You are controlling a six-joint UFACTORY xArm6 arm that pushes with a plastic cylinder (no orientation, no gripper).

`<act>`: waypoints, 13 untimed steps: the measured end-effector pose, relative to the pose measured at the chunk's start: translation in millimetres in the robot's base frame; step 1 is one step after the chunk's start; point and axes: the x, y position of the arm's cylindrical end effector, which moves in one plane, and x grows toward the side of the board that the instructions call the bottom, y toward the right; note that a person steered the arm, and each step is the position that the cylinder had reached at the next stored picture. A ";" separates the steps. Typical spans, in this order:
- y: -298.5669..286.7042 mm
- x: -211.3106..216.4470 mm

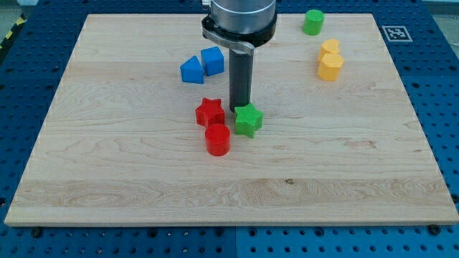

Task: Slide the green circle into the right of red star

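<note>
The green circle is a short cylinder near the view's top right of the wooden board. The red star lies near the board's middle. A green star sits just to its right, with a small gap between them. A red cylinder touches the red star from below. My tip stands between the red star and the green star, at the green star's upper left edge. The rod rises from there to the arm's body at the view's top.
A blue triangular block and a blue cube-like block sit together above the red star. Two yellow blocks stand at the right, below the green circle. A marker tag is off the board's top right corner.
</note>
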 end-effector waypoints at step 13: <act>173.0 -232.6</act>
